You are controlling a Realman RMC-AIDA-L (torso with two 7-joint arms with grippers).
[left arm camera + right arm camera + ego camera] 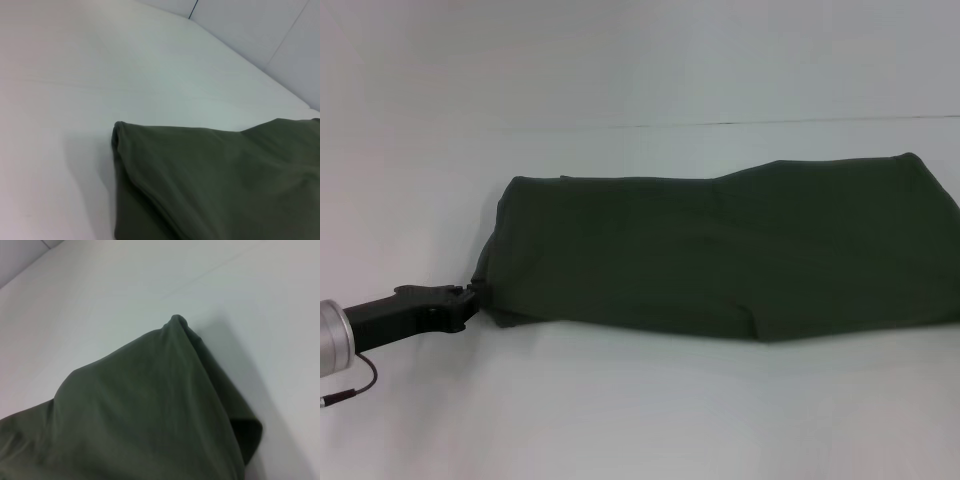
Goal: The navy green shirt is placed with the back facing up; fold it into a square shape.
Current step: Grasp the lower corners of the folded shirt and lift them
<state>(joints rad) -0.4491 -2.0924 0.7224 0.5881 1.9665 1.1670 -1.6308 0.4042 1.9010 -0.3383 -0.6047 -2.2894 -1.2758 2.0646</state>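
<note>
The navy green shirt (720,255) stretches as a long, doubled-over band from about nine o'clock to three o'clock across the white table (620,420), running out of the head view on the right; dark olive, matte, no print, its top edge fairly straight, its lower edge showing a stacked layer near five o'clock; both wrist views show raised, tented corners, so I judge the cloth lifted at each end. Down at eight o'clock the left gripper (472,296) is clenched on the shirt's near left corner, fabric bunching to a peak there. The right gripper is clamped shut. For the fold in hand: keep both ends level, carry the edge over evenly and lay it flat before letting go, or the layers will skew.
</note>
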